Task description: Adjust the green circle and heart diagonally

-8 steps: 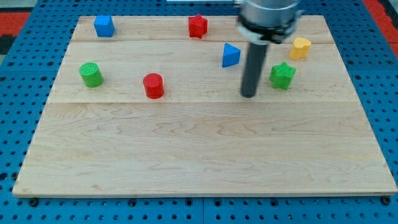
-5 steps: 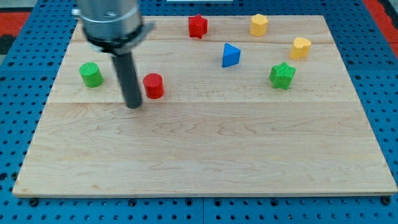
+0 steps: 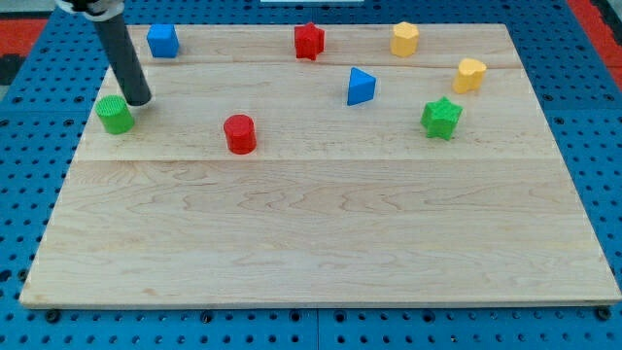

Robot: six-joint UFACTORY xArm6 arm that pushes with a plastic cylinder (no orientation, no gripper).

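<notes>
The green circle (image 3: 115, 115) sits near the board's left edge. My tip (image 3: 139, 101) stands just to its upper right, touching or almost touching it. The yellow heart (image 3: 469, 74) lies at the view's right, above the green star (image 3: 441, 118). The rod rises from the tip toward the view's top left.
A wooden board (image 3: 321, 233) carries a blue cube (image 3: 161, 40) at top left, a red cylinder (image 3: 239, 133), a red block (image 3: 309, 40) at top middle, a blue triangle (image 3: 361, 87) and a yellow hexagon-like block (image 3: 404, 38). Blue pegboard surrounds the board.
My tip swept from the board's right to the far left, ending at the green circle's upper right. The green circle slid left and slightly up.
</notes>
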